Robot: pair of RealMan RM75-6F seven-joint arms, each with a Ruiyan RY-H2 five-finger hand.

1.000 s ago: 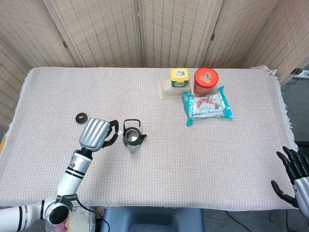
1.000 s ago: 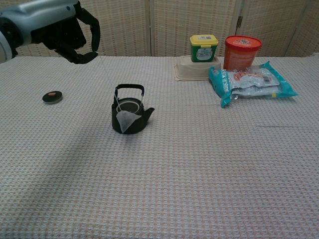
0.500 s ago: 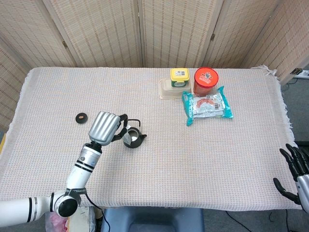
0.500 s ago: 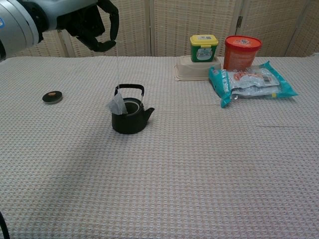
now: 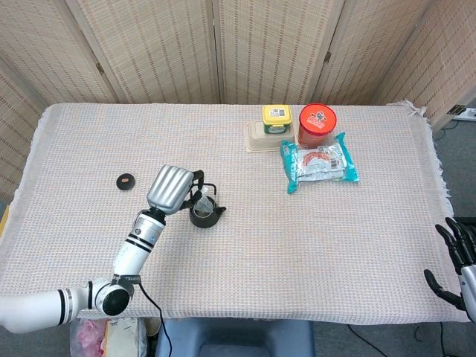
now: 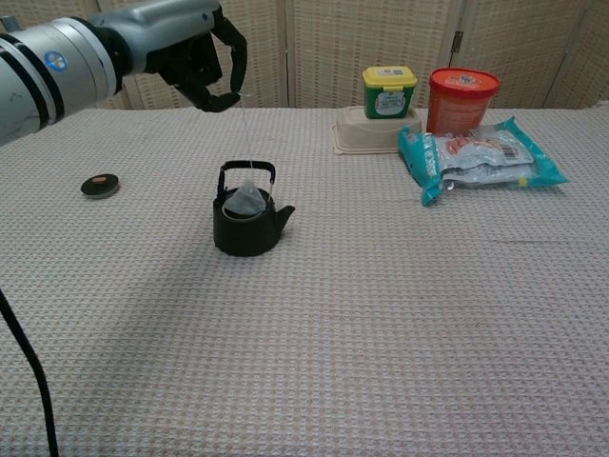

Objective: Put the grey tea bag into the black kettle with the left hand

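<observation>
Grey and translucent, the small pyramid tea bag (image 6: 246, 201) hung on its thin white string (image 6: 245, 133) directly over the mouth of the squat black kettle (image 6: 249, 226), its lower edge at or just inside the rim, under the raised wire handle (image 6: 247, 168). The left hand (image 6: 205, 63) hovered above the kettle, fingers curled in, the string pinched at its fingertips (image 6: 232, 95); it held nothing else. From the head view the same hand (image 5: 172, 189) covered only a little of the kettle's left edge, but how deep the bag sat could not be told from there. The right hand (image 5: 456, 265) hung off the surface's near right corner, fingers apart and empty.

The likely trouble lay in the lowering. The bag swung freely on a long string, so any sideways drift of the hand could carry it against the handle or the rim, leaving it draped down the kettle's outside. Letting go too early might drop the bag onto the woven beige cloth-covered surface (image 6: 381, 314) beside the kettle. The light kettle could also be nudged if the hand descended too far. The kettle's small round black lid (image 6: 100, 185) lay well apart to the left.
</observation>
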